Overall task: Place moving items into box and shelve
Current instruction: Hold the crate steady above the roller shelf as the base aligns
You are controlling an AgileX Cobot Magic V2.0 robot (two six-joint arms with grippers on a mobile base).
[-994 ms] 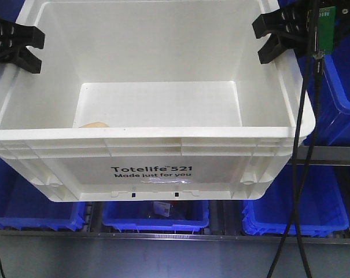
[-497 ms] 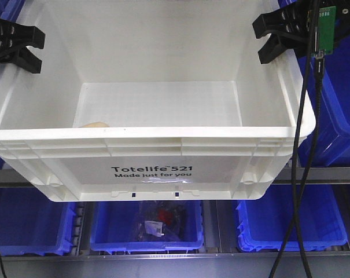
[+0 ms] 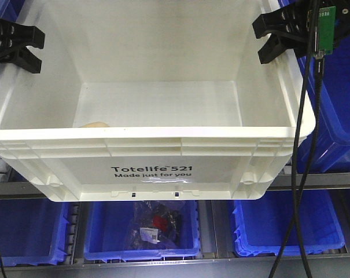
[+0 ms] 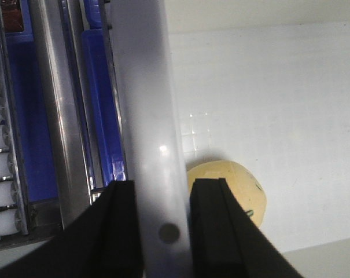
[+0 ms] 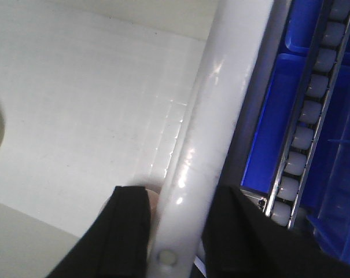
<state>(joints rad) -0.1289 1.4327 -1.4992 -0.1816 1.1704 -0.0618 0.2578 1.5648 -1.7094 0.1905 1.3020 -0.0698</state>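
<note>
Big white box (image 3: 151, 168) held up in the air, in front of blue bins (image 3: 36, 226) on a shelf (image 3: 163, 263). Cream ball (image 4: 229, 194) inside, by the left wall. Looks stiff and light, maybe slippery on the smooth rim, so best held by both side walls. Left fingers (image 4: 163, 229) clenched on the left wall, right fingers (image 5: 172, 231) clenched on the right wall. Arms out on both sides, level.

Glossy white plastic box (image 3: 151, 168)
</note>
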